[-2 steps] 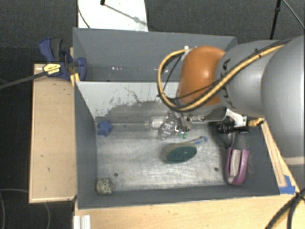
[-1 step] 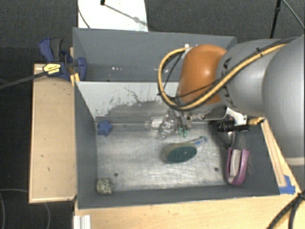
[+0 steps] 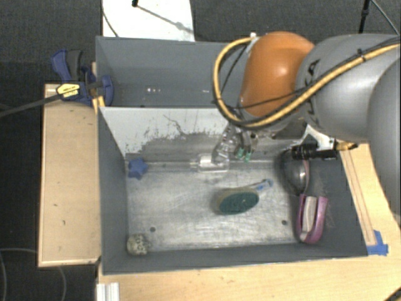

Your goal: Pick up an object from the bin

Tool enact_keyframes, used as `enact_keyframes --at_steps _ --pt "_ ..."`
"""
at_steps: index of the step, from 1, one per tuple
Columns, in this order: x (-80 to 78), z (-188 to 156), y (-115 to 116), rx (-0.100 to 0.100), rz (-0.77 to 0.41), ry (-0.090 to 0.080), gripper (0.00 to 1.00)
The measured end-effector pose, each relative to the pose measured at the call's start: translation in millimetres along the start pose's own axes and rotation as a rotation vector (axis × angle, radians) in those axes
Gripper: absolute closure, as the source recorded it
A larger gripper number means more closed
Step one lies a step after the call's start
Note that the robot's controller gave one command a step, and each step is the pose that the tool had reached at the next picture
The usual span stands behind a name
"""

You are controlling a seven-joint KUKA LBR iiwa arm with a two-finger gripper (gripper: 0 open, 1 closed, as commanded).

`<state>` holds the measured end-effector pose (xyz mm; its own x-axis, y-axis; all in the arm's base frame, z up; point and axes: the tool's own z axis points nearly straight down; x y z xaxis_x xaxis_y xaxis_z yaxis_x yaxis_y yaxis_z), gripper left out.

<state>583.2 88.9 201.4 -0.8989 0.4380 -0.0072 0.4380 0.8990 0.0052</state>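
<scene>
Silvery piece (image 3: 208,162) beside tool (image 3: 233,148), perhaps touching.

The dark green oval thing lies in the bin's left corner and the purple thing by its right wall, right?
No: in the camera view the dark green oval thing lies mid-floor, not in a corner. The purple thing is by the right wall.

Bulky silver-grey arm (image 3: 357,86); glossy orange dome cover (image 3: 272,74) at the wrist; yellow and black cables (image 3: 217,77) looped round; small metallic claw (image 3: 233,149).
</scene>
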Motion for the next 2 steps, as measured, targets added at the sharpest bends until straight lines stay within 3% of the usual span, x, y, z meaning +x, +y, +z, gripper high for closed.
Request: enact_keyframes --at_steps 1,2 --pt "1.1 4 -1 0.004 -0.001 0.005 0.00" --pt "2.4 35 24 0.004 -0.229 0.009 0.00"
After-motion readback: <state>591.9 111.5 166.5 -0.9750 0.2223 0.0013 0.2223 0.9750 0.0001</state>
